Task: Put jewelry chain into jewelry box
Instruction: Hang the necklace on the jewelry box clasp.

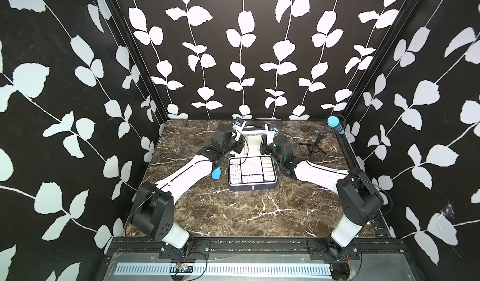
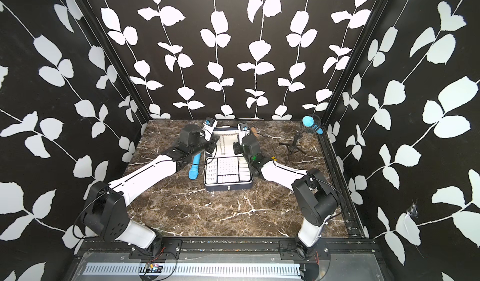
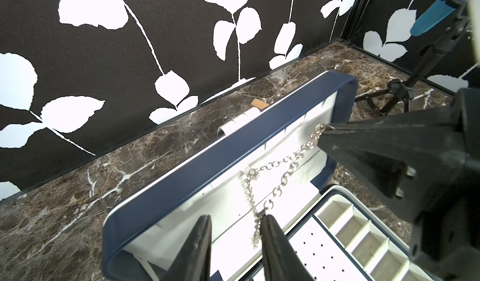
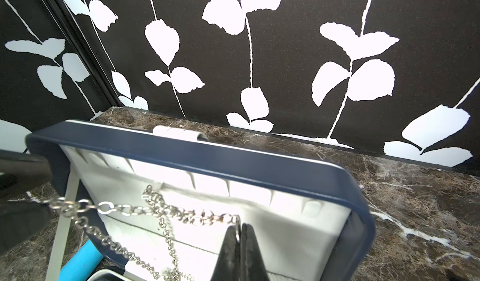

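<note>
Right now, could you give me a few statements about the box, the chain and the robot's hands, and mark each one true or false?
1. The jewelry box stands open with its lid up. True.
2. The jewelry chain lies in the box's compartments. False: it hangs in front of the lid's white lining.
3. The right hand is shut on one end of the chain. True.
4. The left hand is clamped shut. False: its fingers stand apart, with the chain at one fingertip.
5. The blue cylinder sits inside the box. False: it lies on the table beside the box.
</note>
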Available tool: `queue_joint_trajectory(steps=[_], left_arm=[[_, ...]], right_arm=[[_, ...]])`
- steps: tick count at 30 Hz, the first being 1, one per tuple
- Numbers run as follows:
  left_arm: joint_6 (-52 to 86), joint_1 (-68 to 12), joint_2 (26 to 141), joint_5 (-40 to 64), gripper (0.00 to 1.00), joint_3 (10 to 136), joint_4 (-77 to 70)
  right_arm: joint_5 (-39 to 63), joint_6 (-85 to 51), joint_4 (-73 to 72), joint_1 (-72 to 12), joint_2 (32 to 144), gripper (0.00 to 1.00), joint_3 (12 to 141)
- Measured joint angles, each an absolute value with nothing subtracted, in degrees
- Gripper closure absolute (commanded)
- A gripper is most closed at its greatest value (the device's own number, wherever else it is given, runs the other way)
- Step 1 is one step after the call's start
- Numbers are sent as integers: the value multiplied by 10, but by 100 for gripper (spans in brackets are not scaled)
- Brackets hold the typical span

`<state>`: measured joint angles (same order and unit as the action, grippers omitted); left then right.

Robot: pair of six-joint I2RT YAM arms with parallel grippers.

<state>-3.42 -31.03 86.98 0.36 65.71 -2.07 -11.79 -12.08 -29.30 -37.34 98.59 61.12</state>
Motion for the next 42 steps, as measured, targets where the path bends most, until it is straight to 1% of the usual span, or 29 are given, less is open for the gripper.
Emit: queue_joint_trajectory(steps=[4,16,30,33,42], left_arm=[[-33,-310,896,3,70,680,-22],[-28,-310,969,-4,70,744,-5],[-28,-311,976,-30,72,760,15],[-27,-311,983,-31,70,773,27],[-26,-311,999,-31,61,788,51]], right_arm=[[-115,-125,-293,-373,986,100,617],[-108,-134,-292,-373,986,100,625],[-103,-146,-293,-373,986,100,625],[-103,-148,-293,-373,986,100,625],[-103,-149,-293,-373,986,100,625]])
